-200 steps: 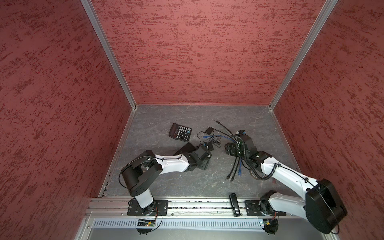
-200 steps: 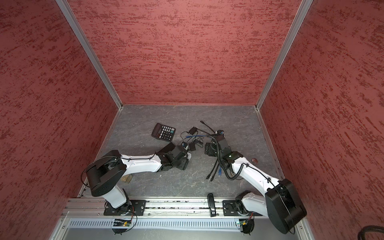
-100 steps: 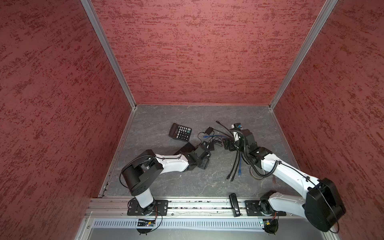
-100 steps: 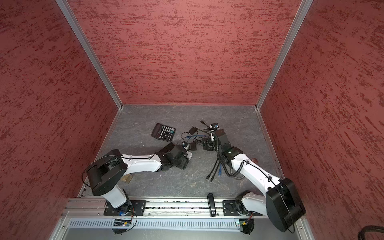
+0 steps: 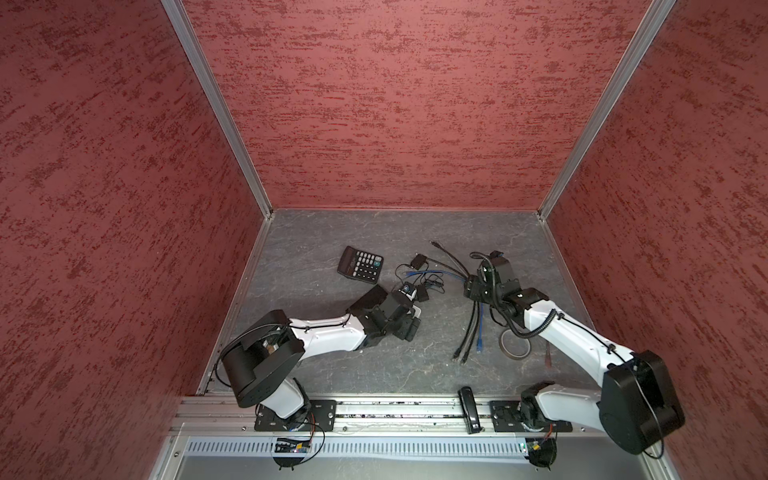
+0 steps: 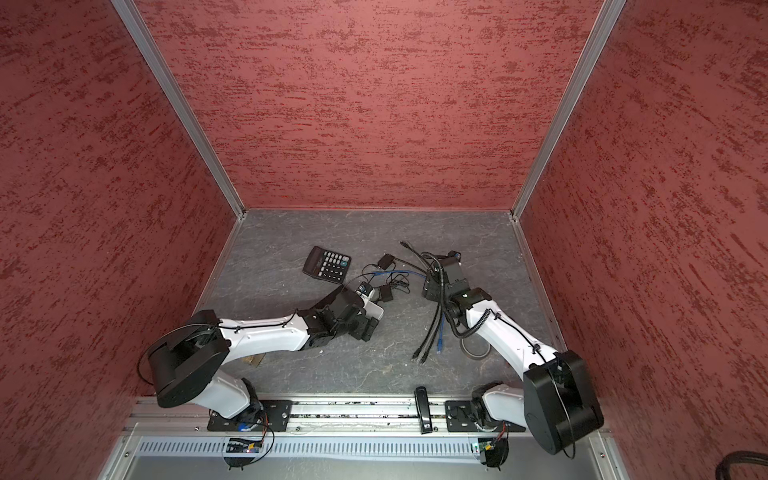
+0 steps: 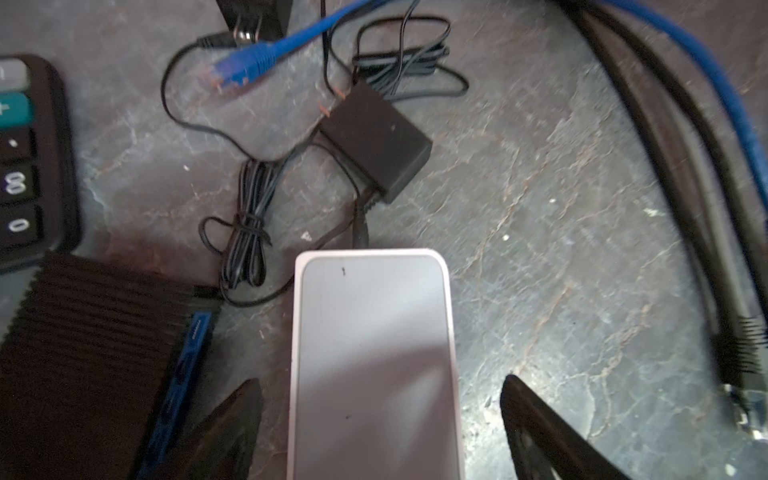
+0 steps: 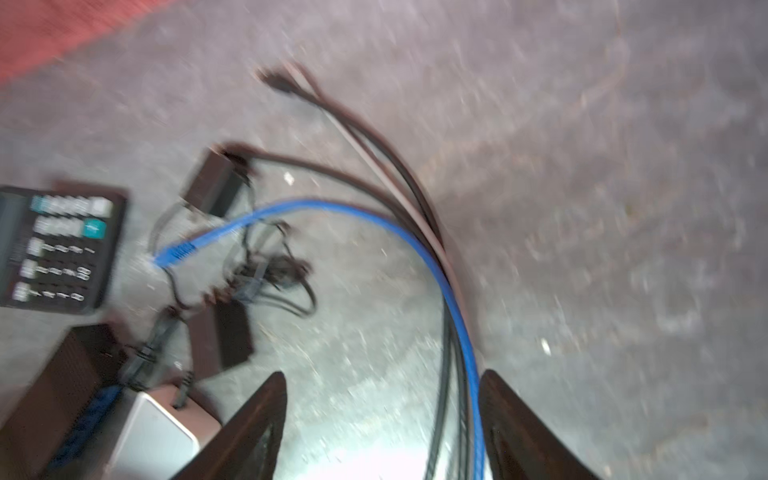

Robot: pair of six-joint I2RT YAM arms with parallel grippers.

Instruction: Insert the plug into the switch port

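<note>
A white switch (image 7: pixel 374 353) lies flat on the grey floor, also showing in both top views (image 5: pixel 415 310) (image 6: pixel 375 309); its ports are hidden. My left gripper (image 7: pixel 382 399) (image 5: pixel 409 329) is open and straddles it, with a gap on each side. The blue cable's plug (image 7: pixel 237 75) (image 8: pixel 174 253) lies loose on the floor beyond the switch. My right gripper (image 8: pixel 382 395) (image 5: pixel 473 286) is open over a cable bundle. The blue cable (image 8: pixel 465 357) and black ones run between its fingers, close to one finger (image 8: pixel 511 415).
A black ribbed box with a blue strip (image 7: pixel 83 353) lies beside the switch. A calculator (image 5: pixel 359 266), two black adapters (image 5: pixel 417 262) (image 7: pixel 374 145) with thin coiled leads, a tape roll (image 5: pixel 514 345) and the loose cable ends (image 5: pixel 467 349) are around. Red walls enclose the floor.
The left jaws have opened wider around the white switch. The right gripper swung toward the middle and back to the right, and its jaws have narrowed around the cable bundle.
</note>
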